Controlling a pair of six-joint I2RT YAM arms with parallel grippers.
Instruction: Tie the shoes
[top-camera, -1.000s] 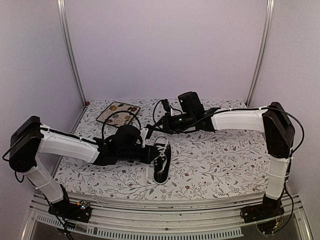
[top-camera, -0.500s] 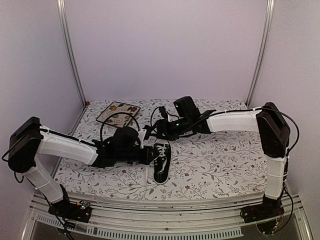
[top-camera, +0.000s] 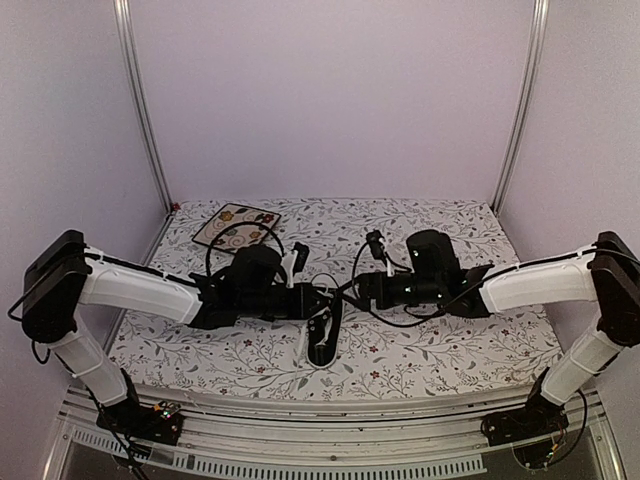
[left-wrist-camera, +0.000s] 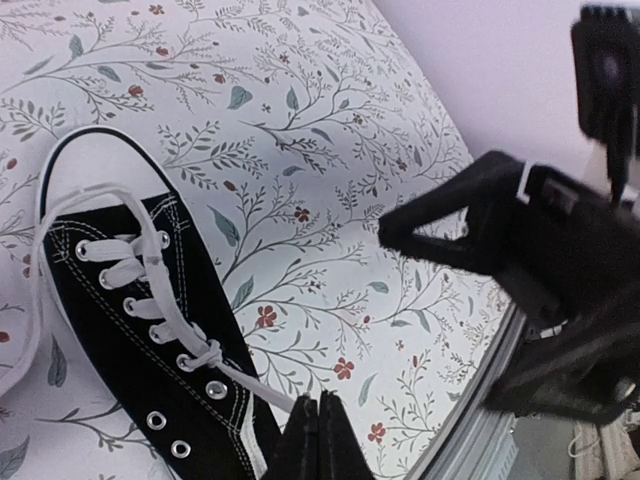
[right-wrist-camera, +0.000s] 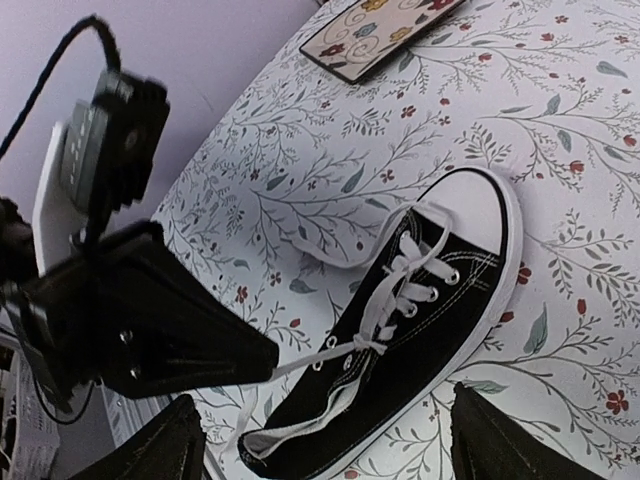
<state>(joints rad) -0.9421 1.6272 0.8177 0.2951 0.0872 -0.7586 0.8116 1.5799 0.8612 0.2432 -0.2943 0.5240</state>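
The left gripper is pinched closed on a white lace drawn straight from the shoe. The shoe lies on the flowered table near the front edge, between both grippers. The right gripper hovers just beside it, fingers spread wide.

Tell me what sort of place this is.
Probably a robotics lab test cell, not a home: bare lilac walls framed by aluminium posts, two white robot arms bolted at the table edge, and a lone black canvas sneaker on a floral tablecloth.
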